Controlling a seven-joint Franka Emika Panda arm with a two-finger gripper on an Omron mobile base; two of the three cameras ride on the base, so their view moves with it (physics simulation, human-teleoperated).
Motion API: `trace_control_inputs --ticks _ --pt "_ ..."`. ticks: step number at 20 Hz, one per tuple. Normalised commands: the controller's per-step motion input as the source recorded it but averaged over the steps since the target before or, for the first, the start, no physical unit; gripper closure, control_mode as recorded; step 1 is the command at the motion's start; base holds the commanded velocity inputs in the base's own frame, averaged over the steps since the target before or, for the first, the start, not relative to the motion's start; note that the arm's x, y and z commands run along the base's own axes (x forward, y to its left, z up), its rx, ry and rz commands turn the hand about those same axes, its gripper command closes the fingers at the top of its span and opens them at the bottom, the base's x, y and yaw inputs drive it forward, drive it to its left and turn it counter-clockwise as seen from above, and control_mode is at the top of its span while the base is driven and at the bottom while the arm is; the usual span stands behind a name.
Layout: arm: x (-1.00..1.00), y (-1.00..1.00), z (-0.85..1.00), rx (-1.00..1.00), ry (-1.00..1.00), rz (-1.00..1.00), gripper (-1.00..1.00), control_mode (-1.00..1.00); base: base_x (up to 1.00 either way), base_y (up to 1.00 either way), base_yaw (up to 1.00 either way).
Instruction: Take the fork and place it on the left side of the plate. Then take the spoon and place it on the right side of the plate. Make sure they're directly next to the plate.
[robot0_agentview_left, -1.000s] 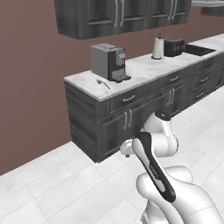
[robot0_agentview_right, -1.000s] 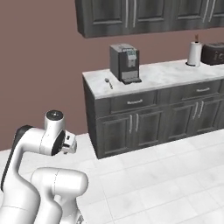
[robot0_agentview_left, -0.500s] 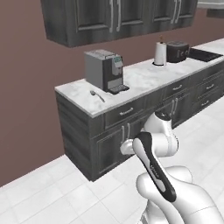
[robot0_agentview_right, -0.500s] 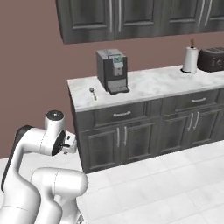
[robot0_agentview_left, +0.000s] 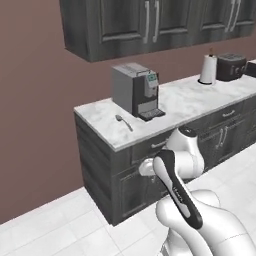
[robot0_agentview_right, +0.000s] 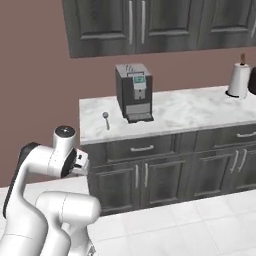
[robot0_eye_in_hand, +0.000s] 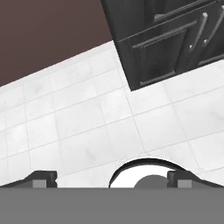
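Grey spoon (robot0_agentview_left: 123, 121) sat on the marble counter (robot0_agentview_left: 190, 102), left of the coffee machine (robot0_agentview_left: 136, 90).
Gripper (robot0_eye_in_hand: 112, 179) pointed at floor tiles (fingers wide apart, nothing between them).

On the tabletop (robot0_agentview_right: 200, 112), left of the coffee machine (robot0_agentview_right: 133, 91), you see the spoon (robot0_agentview_right: 106, 119), too small for you to make out its bowl clearly. Right of the coffee machine, the toaster (robot0_agentview_left: 230, 66) is cut by the right base view's edge, just past the paper towel roll (robot0_agentview_right: 238, 80). The cabinets (robot0_agentview_right: 150, 22) above the machine run off the top edge. Your hand (robot0_eye_in_hand: 111, 180) shows just two fingertip stubs (robot0_eye_in_hand: 40, 178) at the bottom of its own view, spread wide; in the left base view the arm (robot0_agentview_left: 175, 185) hides it.
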Motion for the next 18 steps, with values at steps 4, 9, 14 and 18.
trace_control_inputs --ticks 4,9,14,18 --pt "0.00 0.00 0.00 0.00 0.00 0.00 -1.00 1.00 0.77 -0.11 0.35" --pt "0.00 0.00 0.00 0.00 0.00 0.00 -1.00 1.00 0.78 -0.19 0.27" --pt "0.00 0.00 0.00 0.00 0.00 0.00 -1.00 1.00 0.76 -0.24 0.23" --pt "0.00 0.00 0.00 0.00 0.00 0.00 -1.00 1.00 0.68 -0.35 0.14"
